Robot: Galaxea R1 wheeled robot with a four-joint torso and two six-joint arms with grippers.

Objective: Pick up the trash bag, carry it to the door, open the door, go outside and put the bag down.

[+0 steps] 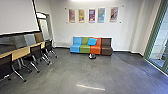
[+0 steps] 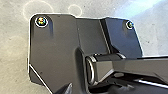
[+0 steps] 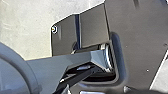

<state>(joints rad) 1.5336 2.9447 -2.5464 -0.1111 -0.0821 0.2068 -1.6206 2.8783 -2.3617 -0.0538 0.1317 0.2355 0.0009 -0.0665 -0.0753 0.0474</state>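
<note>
Although the wrist views look down over pale floor, how far open the left gripper (image 2: 97, 88) stands, and what it may have hold of, cannot be told; likewise for the right gripper (image 3: 97, 89).

Item, head view, lower centre: grey floor (image 1: 62, 75), crossed near the bottom of the frame by a bright streak of light (image 1: 90, 87).

Item, centre: one small dark-and-whitish object (image 1: 92, 56), on the floor in front of the orange seat (image 1: 95, 50); whether it is the trash bag cannot be told.

Item, same place, just behind: one row of armless seats, side by side against the wall, comprising blue seat (image 1: 75, 48), green seat (image 1: 84, 49), the orange one and brown seat (image 1: 106, 47). One bright blue cushion (image 1: 92, 41), tilted, across the green and orange backs.

Item, left of frame: wood-topped tables (image 1: 22, 53), with dark chairs (image 1: 35, 51) on metal legs.

Item, upper left: white screen (image 1: 17, 15), dark-edged; beside it, a doorway (image 1: 44, 27).

Item, upper centre: five coloured panels (image 1: 92, 15), in a line on the white wall (image 1: 60, 32).

Item, right edge: tall glass (image 1: 158, 45) in a green frame (image 1: 151, 37).
</note>
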